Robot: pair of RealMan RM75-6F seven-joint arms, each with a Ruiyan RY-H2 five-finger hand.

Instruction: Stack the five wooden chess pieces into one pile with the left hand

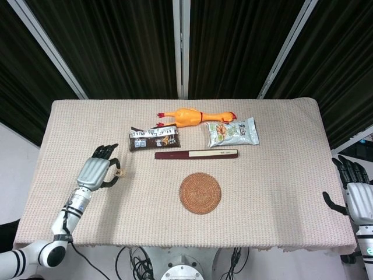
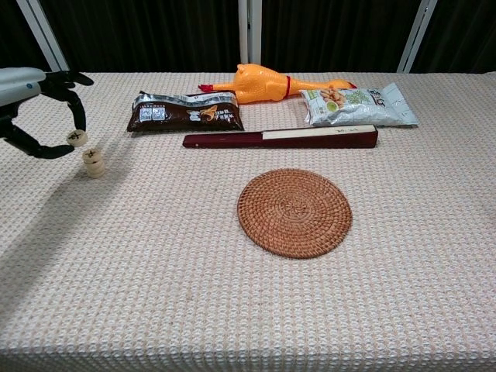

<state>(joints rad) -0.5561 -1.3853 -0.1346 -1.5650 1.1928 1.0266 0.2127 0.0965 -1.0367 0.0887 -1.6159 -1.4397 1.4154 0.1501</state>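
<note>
Chest view has the left hand pinching a chess piece just up-left of the small pile, so the drop lies down-right.

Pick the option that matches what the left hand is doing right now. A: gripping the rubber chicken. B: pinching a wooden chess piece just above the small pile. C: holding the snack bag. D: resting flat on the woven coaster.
B: in the chest view the left hand pinches a chess piece just above and beside the pile on the cloth.
</note>
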